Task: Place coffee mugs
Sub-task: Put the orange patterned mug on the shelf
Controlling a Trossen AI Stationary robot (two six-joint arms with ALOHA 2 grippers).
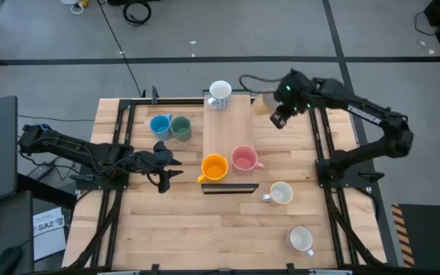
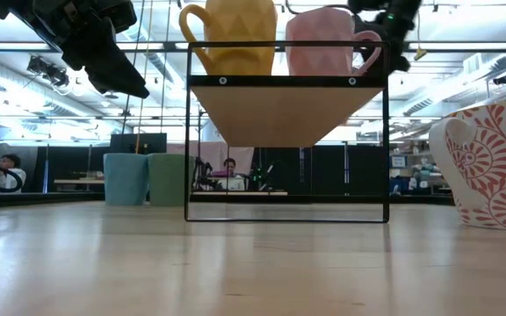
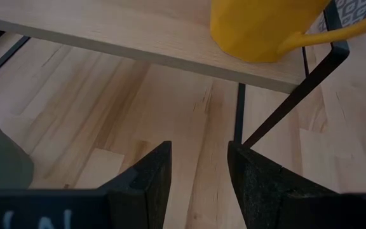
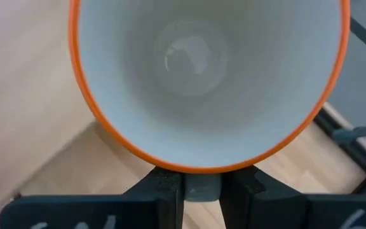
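My right gripper (image 1: 276, 114) is shut on a cream mug with an orange rim (image 1: 262, 103), beside the far right corner of the wooden shelf (image 1: 228, 130). On the shelf stand a white patterned mug (image 1: 220, 93), a yellow-orange mug (image 1: 215, 167) and a pink mug (image 1: 244, 159). A blue mug (image 1: 160, 124) and a grey-green mug (image 1: 179, 127) stand on the table left of the shelf. My left gripper (image 1: 164, 165) is open and empty, left of the yellow-orange mug (image 3: 265, 28). My right gripper pinches a grey part (image 4: 202, 188) just outside the mug's orange rim between its two fingers. Whether that part is the handle, I cannot tell. The wrist view looks straight into the mug's white inside (image 4: 196, 57). The mug is held up off the table near its far edge.
Two white mugs (image 1: 281, 193) (image 1: 302, 239) stand on the table at the near right; one shows red-patterned in the low view (image 2: 490, 167). The shelf's black wire frame (image 2: 286, 132) holds its board above the table. Black rails (image 1: 121, 137) run along both table sides.
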